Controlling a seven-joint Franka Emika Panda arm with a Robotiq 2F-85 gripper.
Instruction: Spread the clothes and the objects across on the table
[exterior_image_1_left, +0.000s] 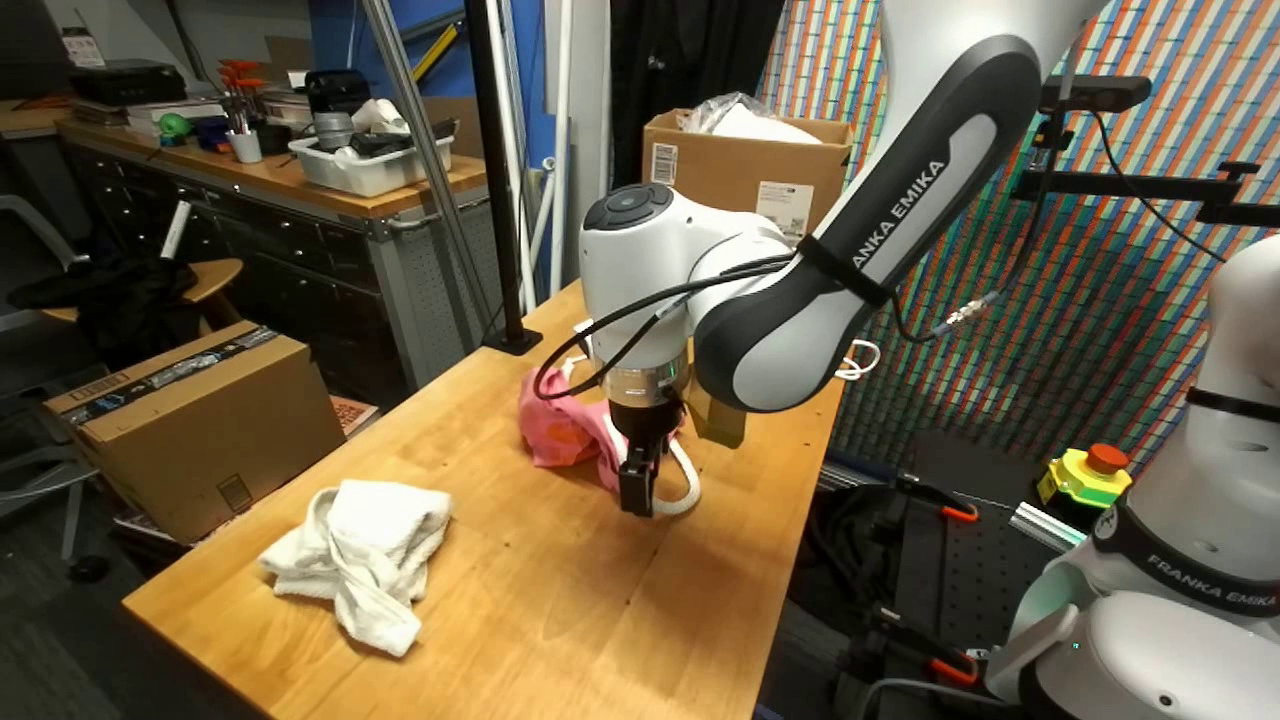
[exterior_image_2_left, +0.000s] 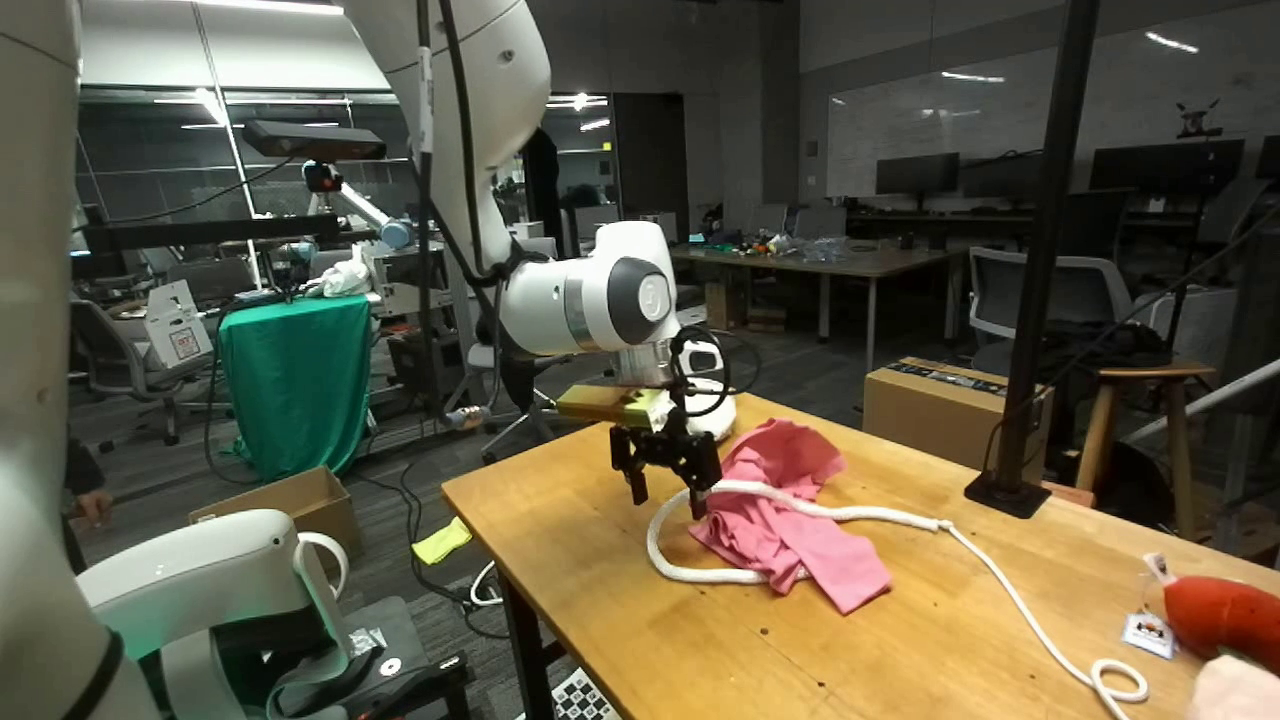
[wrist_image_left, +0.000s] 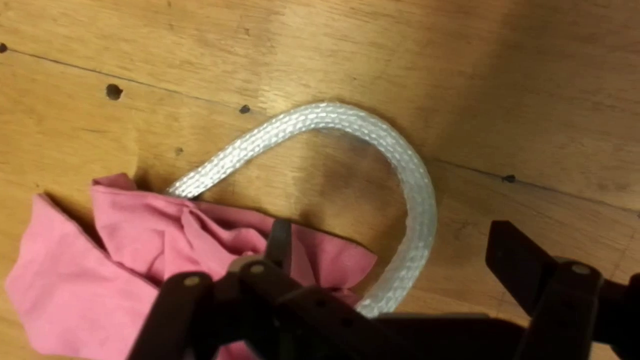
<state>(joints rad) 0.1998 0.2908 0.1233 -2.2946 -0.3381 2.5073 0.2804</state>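
in the wrist view the gripper (wrist_image_left: 390, 231) stands spread wide, gripping nothing; the white rope (wrist_image_left: 419, 200) shows between its fingers, its bend peaking at twelve o'clock, the pink cloth (wrist_image_left: 145, 240) toward nine; in an exterior view the white towel (exterior_image_1_left: 370, 555) lies at nine o'clock on the table (exterior_image_1_left: 540, 620), well apart

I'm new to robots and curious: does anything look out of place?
Yes: a yellow scrap lies on the floor beside the table, perhaps dropped. The pink cloth is crumpled too, white rope lying across it.
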